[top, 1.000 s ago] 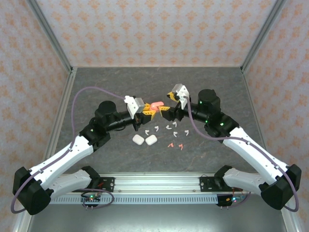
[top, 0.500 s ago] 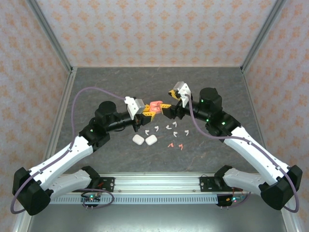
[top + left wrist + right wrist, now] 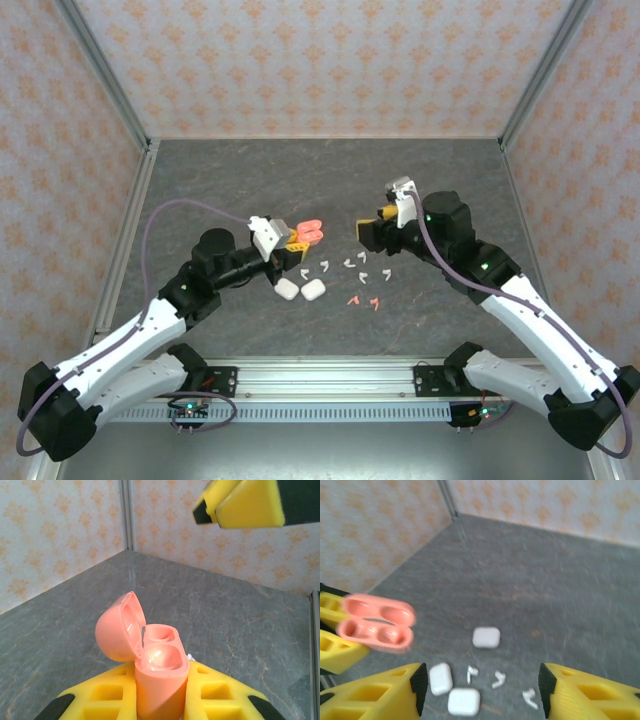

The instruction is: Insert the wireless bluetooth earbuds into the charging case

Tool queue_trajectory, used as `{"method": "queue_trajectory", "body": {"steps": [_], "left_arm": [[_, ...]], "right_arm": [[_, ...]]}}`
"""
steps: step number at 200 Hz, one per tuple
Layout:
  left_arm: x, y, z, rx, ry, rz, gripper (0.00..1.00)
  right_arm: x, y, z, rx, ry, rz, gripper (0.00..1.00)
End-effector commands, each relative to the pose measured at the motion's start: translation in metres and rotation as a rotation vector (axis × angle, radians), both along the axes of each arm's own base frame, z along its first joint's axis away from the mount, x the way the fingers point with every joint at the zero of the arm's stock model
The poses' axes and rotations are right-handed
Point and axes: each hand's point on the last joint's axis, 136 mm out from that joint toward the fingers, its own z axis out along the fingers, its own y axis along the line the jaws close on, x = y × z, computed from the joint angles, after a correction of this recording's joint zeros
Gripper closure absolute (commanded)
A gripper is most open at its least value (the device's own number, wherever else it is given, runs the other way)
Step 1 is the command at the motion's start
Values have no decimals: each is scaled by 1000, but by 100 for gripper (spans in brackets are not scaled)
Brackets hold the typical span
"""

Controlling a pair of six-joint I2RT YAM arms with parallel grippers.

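A coral charging case [image 3: 160,680] stands upright between the yellow fingers of my left gripper [image 3: 161,700], which is shut on it. Its lid [image 3: 117,632] is swung open and both wells look empty. From above, the case [image 3: 308,232] sits just ahead of the left gripper [image 3: 296,242]. My right gripper [image 3: 361,230] hangs open to the right of it, a gap apart, with nothing between its fingers [image 3: 482,687]. White earbuds [image 3: 350,263] lie scattered on the table below the grippers, and two coral earbuds [image 3: 352,299] lie nearer the front.
Two shut white cases [image 3: 287,289] [image 3: 313,290] lie side by side left of the earbuds. The right wrist view shows a third white case [image 3: 486,637] beyond them. The grey table [image 3: 450,180] is walled by patterned panels and metal posts.
My right gripper has drawn back to the right, away from the coral case it was against. My left gripper has shifted slightly down and left with the case.
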Motion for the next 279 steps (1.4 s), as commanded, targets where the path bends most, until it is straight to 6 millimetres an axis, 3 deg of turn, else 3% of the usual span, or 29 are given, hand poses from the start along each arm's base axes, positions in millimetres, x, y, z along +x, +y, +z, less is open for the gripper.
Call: {"method": "queue_trajectory", "body": {"steps": [1,60,108,196,279], "left_arm": [[-2,6,8,-31,-28,39,100],[-5,13,4,-46,-26,62,100],[-5,13,6,-46,-29,61,100],[-5,14,7,-46,-21,64,100],[-5,14,7,-36,-19,65,100]], "right_arm": [[-8,-22,-58,-50,227,-148,41],[-23,-17,-156,-26,533,-220,50],[-32,-3,-209,-33,672,-210,54],[-39,15,-257,-137,765,-190,57],[-42,17,-273,-175,796,-191,59]]}}
